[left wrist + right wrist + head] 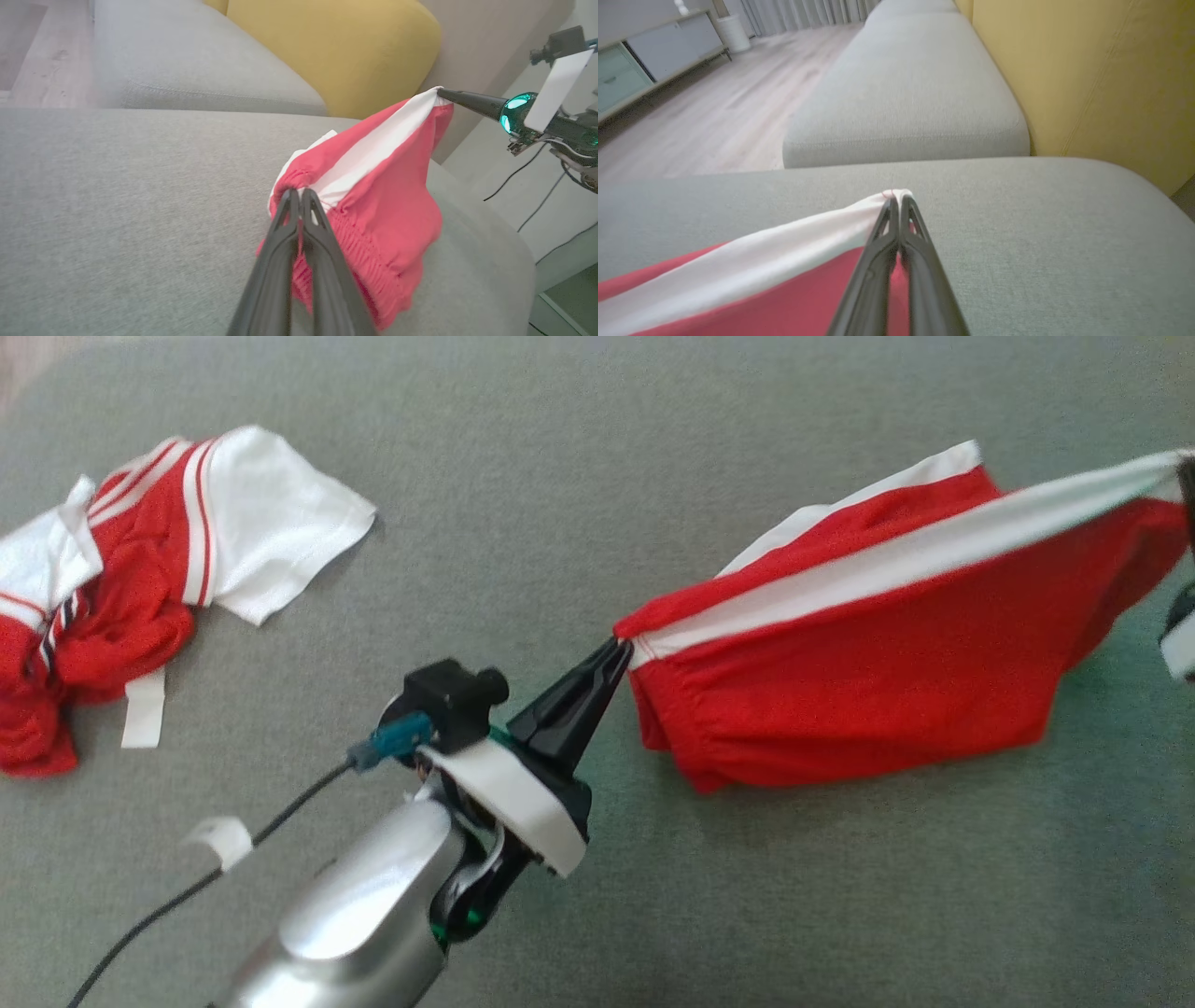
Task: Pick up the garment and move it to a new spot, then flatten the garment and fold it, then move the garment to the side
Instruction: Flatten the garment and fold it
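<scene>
On the grey upholstered sofa seat (560, 476), a crumpled red-and-white jersey (140, 588) is found at nine o'clock of the head view. It lies well apart from the red fabric shorts with white side stripes (859, 681), which are placed at three o'clock. The shorts are stretched between two grippers: the left gripper (620, 646) is clamped at their nine o'clock corner, the right gripper (1187, 485) at their two o'clock corner. A yellow padded backrest (336, 51) is set behind the seat. A pale wooden floor (691, 116) is seen beside a second seat cushion (906, 93).
</scene>
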